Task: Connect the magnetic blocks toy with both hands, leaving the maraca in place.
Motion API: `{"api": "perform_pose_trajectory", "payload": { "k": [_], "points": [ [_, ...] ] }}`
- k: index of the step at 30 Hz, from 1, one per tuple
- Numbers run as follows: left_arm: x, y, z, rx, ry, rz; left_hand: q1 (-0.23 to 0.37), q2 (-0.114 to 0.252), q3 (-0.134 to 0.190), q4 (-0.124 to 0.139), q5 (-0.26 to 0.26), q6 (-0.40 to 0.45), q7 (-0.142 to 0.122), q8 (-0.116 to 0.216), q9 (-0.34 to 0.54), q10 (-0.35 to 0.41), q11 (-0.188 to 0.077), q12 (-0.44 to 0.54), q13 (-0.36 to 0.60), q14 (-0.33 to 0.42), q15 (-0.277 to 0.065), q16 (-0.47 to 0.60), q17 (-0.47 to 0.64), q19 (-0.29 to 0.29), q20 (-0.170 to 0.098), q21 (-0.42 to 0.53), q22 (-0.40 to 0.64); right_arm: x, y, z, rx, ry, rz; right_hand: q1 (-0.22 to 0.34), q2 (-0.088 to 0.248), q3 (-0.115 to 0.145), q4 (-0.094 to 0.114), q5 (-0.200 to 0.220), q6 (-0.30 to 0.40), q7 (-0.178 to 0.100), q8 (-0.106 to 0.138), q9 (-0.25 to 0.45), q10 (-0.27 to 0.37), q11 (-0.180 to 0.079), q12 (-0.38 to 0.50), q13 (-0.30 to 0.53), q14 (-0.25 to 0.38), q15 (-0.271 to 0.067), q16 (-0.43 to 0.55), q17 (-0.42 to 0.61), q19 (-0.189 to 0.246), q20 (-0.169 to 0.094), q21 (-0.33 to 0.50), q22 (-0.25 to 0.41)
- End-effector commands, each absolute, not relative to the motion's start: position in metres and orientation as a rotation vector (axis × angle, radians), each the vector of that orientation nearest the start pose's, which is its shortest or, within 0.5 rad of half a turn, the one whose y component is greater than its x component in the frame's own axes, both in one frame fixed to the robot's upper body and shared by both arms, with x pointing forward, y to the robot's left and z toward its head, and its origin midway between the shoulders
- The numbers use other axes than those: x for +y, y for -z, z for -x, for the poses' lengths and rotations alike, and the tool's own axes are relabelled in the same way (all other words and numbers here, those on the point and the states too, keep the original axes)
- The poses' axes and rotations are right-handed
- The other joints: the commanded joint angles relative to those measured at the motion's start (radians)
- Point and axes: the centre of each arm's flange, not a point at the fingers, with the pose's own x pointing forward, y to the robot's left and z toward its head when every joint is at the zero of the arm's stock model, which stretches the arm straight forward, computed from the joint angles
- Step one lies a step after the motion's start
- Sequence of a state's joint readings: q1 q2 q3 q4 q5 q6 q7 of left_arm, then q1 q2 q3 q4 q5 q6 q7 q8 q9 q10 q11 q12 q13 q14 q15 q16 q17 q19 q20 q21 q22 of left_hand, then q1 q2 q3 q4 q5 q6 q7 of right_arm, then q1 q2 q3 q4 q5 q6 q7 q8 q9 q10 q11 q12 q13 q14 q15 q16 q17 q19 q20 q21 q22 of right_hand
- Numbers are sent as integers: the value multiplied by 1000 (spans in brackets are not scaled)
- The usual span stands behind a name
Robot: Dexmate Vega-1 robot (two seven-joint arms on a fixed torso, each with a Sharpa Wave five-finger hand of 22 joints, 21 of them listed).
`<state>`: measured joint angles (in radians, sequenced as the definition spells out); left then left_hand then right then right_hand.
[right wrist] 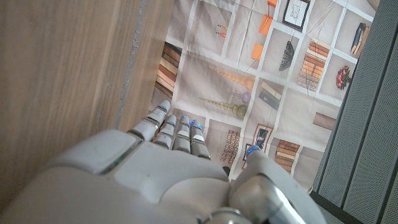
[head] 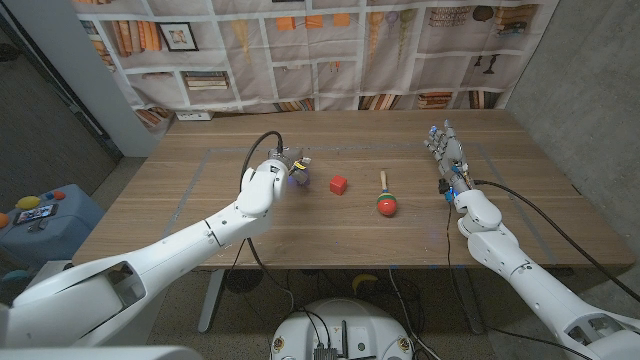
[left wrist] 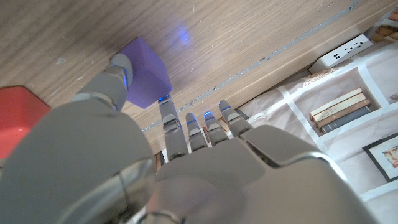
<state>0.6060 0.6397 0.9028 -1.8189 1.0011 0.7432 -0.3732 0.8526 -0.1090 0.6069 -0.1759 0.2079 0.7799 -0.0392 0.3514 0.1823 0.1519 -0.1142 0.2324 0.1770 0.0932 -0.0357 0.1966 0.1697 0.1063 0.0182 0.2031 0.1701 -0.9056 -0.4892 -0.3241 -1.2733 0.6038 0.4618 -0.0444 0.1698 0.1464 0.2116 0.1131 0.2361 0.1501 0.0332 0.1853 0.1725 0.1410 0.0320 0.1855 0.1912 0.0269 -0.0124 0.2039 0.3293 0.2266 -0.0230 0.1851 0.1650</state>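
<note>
The left hand (head: 287,166) is closing around the purple block (head: 299,178), just beside the red block (head: 339,185); the right hand (head: 446,150), open, stands well beyond the maraca (head: 386,199).

Matt grained wooden table (head: 200,215); glossy red maraca (head: 387,206)

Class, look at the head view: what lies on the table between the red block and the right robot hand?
The maraca lies between the red block and the right robot hand; around it, bare wood.
</note>
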Motion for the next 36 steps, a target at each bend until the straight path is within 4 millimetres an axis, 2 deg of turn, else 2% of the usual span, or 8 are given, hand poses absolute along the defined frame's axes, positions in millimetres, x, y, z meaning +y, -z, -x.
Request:
{"api": "perform_pose_trajectory", "payload": {
  "k": [1, 20, 25, 28, 36],
  "points": [
    [154, -30, -595, -315, -218, -1734, 14, 14, -9, -1, 2, 54, -31, 9, 5, 12, -2, -4, 0, 11, -18, 0, 3, 12, -3, 5, 1, -319, 38, -629, -704, -90, -41, 1, 7, 6, 1, 3, 6, 0, 4, 3, 5, -2, 11, 1, 2, 3, 6, 2, 2, 0, 5, 2],
    [177, -46, -589, -344, -210, -1671, 19, 22, -25, 3, 3, 62, -43, -3, 6, -2, -6, -22, 0, -14, -9, -14, 3, 6, 3, -4, 2, -305, 12, -614, -703, -154, 186, 9, 6, 14, -10, 3, 12, -2, 5, 3, 5, -3, 11, 1, 2, -1, 7, -1, 4, -1, 4, 2],
    [182, -47, -590, -346, -201, -1645, 19, 25, -29, 5, 3, 62, -45, -6, 6, -7, -5, -26, 0, -25, -2, -18, 3, 0, 6, -8, 2, -299, 4, -606, -715, -150, 326, 25, 0, 22, -27, 4, 17, -15, 6, 3, 8, -5, 12, 1, 5, -5, 6, -7, 4, 0, 4, 2],
    [185, -47, -591, -345, -190, -1627, 19, 27, -33, 5, 4, 62, -47, -10, 6, -11, -5, -29, 1, -32, 0, -19, 3, -11, 9, -12, 3, -295, -1, -601, -729, -142, 411, 43, -6, 29, -45, 3, 30, -20, 9, 3, 14, -7, 14, 1, 8, -6, 6, -14, 6, -2, 4, 2],
    [192, -48, -594, -345, -184, -1594, 19, 30, -40, 6, 4, 60, -49, -16, 7, -17, -7, -34, 1, -46, 2, -22, 3, -25, 9, -17, 3, -284, -12, -593, -732, -130, 570, 64, -15, 37, -69, 0, 40, -33, 11, 3, 24, -9, 17, 1, 14, -7, 7, -22, 10, -5, 4, 1]
  ]
}}
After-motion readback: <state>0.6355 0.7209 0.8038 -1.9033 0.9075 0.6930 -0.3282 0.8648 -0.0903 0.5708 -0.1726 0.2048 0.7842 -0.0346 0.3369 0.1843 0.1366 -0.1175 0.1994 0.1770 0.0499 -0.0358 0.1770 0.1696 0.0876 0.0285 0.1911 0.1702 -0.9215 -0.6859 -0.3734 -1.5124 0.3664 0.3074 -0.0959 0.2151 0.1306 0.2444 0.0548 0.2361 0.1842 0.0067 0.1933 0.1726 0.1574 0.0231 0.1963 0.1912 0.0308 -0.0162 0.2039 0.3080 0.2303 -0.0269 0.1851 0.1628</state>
